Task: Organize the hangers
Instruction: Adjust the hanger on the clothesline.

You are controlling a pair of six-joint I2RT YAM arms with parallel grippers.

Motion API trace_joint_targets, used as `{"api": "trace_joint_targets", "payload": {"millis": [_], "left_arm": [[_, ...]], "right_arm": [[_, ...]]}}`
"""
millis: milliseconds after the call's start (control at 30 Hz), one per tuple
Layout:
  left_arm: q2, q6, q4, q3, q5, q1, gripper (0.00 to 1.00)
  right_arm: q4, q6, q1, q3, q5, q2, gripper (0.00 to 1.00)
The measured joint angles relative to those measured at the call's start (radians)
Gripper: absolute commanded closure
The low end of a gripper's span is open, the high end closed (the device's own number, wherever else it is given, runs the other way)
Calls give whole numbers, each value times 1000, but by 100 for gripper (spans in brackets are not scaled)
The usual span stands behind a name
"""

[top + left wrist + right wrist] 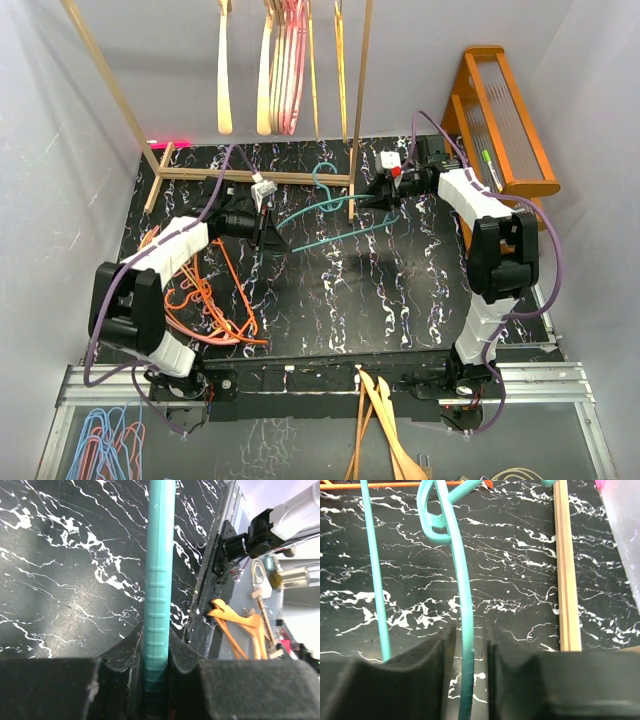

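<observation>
The wooden rack (300,179) at the back is carrying pink hangers (290,65) on its rail. The teal hanger (330,215) is being held up over the black marbled table (400,290), close to the rack's upright post. The left gripper (156,637) is clamping its fingers tight on the hanger's notched bar. The right gripper (470,635) is holding its fingers open around the hanger's thin arm. Orange hangers (205,300) are lying piled beside the left arm.
</observation>
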State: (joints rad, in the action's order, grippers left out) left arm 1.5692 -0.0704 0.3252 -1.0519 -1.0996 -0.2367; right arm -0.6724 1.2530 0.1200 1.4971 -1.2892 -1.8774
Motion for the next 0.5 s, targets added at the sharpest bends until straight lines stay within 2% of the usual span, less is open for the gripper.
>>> {"api": "trace_joint_targets", "payload": {"millis": [33, 67, 233, 333, 500], "left_arm": [[-29, 20, -26, 20, 16, -3, 100], [-54, 34, -42, 34, 30, -3, 100], [-137, 53, -21, 50, 181, -1, 100], [-202, 58, 34, 61, 352, -1, 100], [-377, 82, 123, 85, 665, -1, 100]], "right_arm": [[2, -8, 2, 0, -8, -7, 12], [3, -25, 3, 1, -10, -11, 3], [43, -69, 10, 8, -13, -21, 2], [127, -148, 13, -2, 24, -7, 2], [159, -220, 1, -6, 48, 42, 2]]}}
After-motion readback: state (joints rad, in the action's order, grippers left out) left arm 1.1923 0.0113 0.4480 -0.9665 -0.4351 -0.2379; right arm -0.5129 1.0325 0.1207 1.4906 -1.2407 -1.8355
